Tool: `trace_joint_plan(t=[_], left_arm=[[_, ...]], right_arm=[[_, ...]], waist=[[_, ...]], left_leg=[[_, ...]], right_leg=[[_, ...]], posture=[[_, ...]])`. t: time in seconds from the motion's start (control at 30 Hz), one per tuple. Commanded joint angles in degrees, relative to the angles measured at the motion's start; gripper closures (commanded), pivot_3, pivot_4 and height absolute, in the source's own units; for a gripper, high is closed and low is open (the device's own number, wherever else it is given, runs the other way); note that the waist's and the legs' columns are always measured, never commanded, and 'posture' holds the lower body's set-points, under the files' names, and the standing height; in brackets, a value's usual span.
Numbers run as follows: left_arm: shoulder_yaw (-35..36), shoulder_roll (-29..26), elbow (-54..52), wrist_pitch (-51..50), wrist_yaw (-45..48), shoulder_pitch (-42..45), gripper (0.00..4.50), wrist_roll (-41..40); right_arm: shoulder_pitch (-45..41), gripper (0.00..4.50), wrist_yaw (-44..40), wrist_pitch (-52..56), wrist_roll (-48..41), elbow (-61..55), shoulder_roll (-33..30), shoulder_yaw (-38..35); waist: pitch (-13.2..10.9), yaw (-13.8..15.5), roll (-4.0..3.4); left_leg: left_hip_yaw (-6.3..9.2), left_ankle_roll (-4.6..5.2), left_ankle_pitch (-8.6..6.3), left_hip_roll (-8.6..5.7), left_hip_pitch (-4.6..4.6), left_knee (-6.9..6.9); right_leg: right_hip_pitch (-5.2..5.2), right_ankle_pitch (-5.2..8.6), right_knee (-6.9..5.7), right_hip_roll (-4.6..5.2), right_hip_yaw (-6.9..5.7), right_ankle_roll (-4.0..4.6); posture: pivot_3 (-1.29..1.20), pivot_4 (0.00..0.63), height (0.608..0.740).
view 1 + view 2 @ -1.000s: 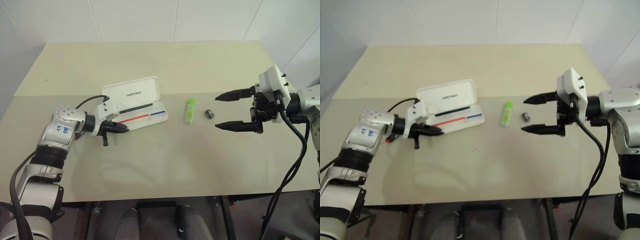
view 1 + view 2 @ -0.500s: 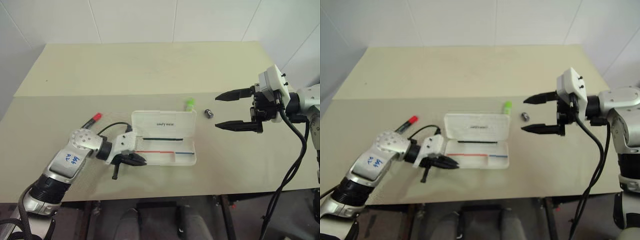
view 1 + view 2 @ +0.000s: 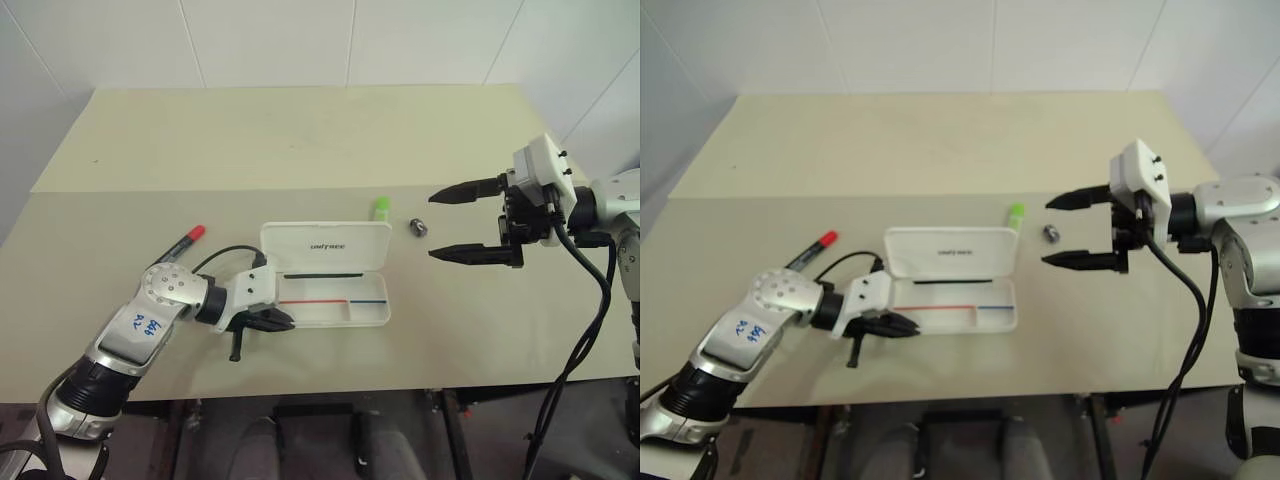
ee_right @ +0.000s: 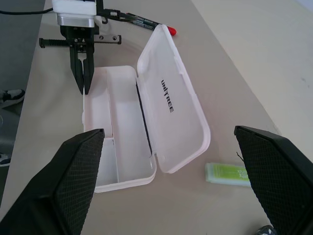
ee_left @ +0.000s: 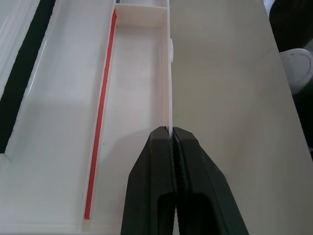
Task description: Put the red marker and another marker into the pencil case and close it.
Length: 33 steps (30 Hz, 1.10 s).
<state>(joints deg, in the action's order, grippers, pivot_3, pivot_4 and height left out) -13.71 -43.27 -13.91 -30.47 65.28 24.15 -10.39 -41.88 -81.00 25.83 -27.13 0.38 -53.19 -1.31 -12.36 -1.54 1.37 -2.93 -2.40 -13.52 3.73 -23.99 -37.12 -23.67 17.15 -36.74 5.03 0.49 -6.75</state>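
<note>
Case (image 3: pixel 325 285) positioning is your step in hand: from the head view, the pencil case lies open mid-desk (image 3: pixel 300 140), red marker (image 3: pixel 180 243) to its left, green marker (image 3: pixel 381 207) behind it. Your left wrist view shows the left end effector (image 5: pixel 171 133) clenched on the tray's near wall. Your right wrist view shows the right end effector (image 4: pixel 168 142) spread wide and empty. Next, let go and fetch a marker.
</note>
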Motion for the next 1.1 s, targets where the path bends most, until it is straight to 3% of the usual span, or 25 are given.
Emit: trace_joint_plan(t=[0.03,0.2,0.23,0.3,0.67,0.87,1.1], left_arm=[[-0.6,-0.4,-2.4,-0.8,-1.2,-2.0,4.47,0.2],[-0.7,-0.5,-1.3,0.5,-3.0,-2.1,4.47,1.5],[-0.5,-0.4,-1.3,0.4,-2.9,-2.0,4.01,1.1],[-0.4,-0.3,-1.5,0.1,-2.7,-2.1,3.57,0.4],[3.8,0.2,-6.2,-0.5,-2.2,-1.4,0.02,-5.7],[12.2,-4.6,-16.2,-10.5,-0.8,-1.9,0.02,-16.9],[20.1,-7.8,-22.0,-15.6,-6.0,-2.9,0.02,-21.9]], right_arm=[[-0.5,0.0,-0.2,-1.0,-0.3,-0.3,0.1,-0.6],[-0.9,0.0,-0.2,-1.5,0.0,0.3,0.4,-0.1],[-1.0,0.0,-0.2,-1.7,0.0,0.5,0.4,0.1],[-1.0,0.0,-0.3,-1.8,0.1,0.6,0.4,0.2],[-1.6,0.0,-0.5,-2.5,0.8,1.6,0.9,0.8],[-2.7,0.0,-2.7,-3.5,0.4,2.9,1.2,1.5],[-4.4,0.0,-5.7,-3.9,-0.5,3.9,2.9,2.6]], waist=[[0.0,0.0,0.0],[0.0,0.0,0.0],[0.0,0.0,0.0],[0.0,0.0,0.0],[0.0,0.0,0.0],[0.0,-0.1,0.0],[0.0,-0.1,0.01]], left_leg=[[0.0,0.0,0.0,0.0,0.0,0.0],[0.0,0.0,0.0,0.0,0.0,0.01],[0.0,0.0,0.0,0.0,0.0,0.01],[0.0,0.0,0.0,0.0,0.0,0.0],[0.0,0.01,0.0,0.0,-0.01,0.0],[0.0,0.0,0.0,0.03,-0.06,0.05],[0.01,0.0,0.0,0.06,-0.05,0.06]], right_leg=[[0.0,0.0,0.0,0.0,0.0,0.0],[0.0,0.0,0.02,0.0,0.0,0.0],[0.0,0.0,0.02,0.0,0.0,0.0],[0.0,-0.01,0.02,0.0,0.0,0.01],[0.0,-0.03,0.02,0.0,0.0,0.02],[-0.02,-0.04,0.13,-0.03,0.0,0.0],[0.0,-0.05,0.19,-0.08,0.0,-0.02]], posture=[[0.0,0.15,0.74],[0.0,0.15,0.74],[0.0,0.15,0.74],[0.0,0.15,0.74],[0.0,0.15,0.74],[0.0,0.15,0.74],[0.0,0.15,0.74]])
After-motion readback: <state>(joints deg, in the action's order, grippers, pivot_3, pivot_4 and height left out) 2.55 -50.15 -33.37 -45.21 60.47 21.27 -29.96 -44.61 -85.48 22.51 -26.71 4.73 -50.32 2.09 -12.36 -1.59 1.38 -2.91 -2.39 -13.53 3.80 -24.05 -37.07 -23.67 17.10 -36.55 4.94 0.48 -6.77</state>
